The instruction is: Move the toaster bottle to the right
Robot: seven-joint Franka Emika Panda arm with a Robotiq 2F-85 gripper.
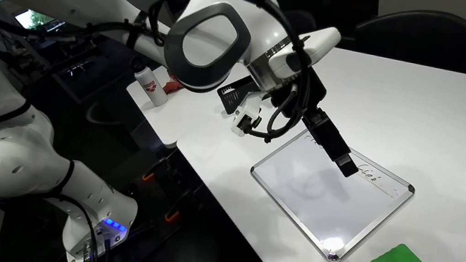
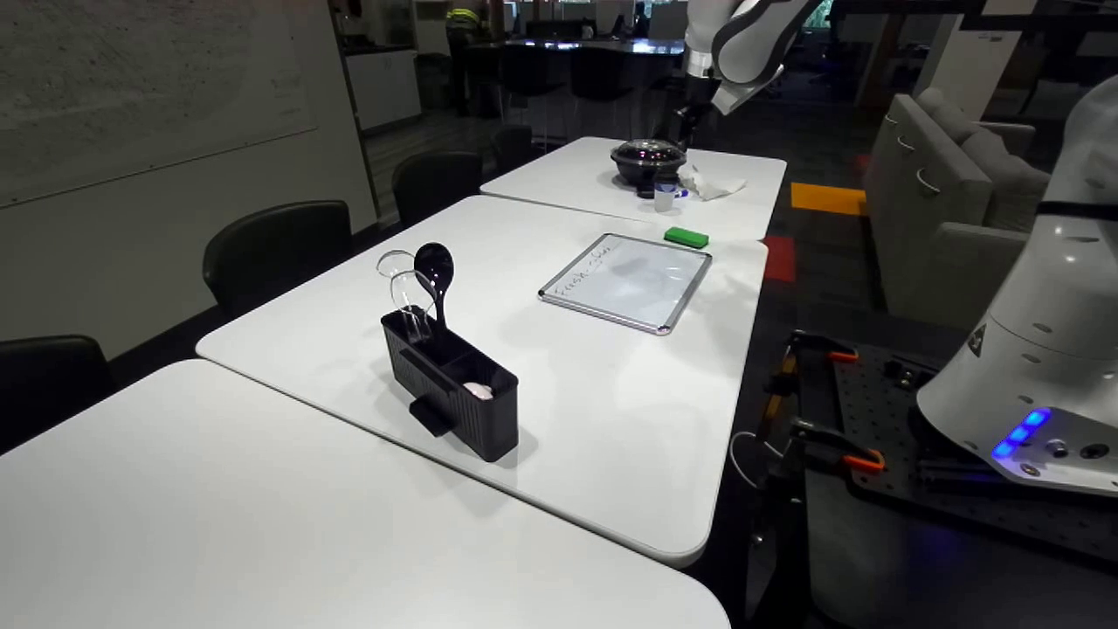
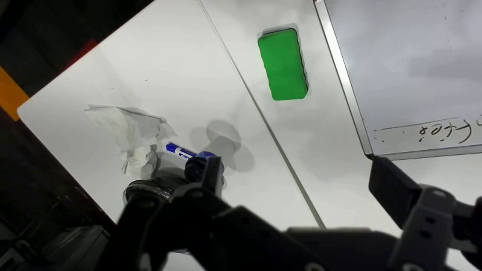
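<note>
Wrist view gives me the gripper [image 3: 297, 171] with its fingers [image 3: 393, 194] well apart and nothing clamped. I read that as room to close around the small bottle [image 2: 665, 197], which I take for the task's one; it stands on the far table [image 2: 559, 175], just beside the blue marker [image 3: 180, 150] and near the black bowl [image 2: 642, 170]. A finger blocks part of that spot, and whether the dark round shape [image 3: 195, 169] there is its cap, I can't tell. An exterior view also holds a white bottle [image 1: 152, 86], possibly the one meant.
</note>
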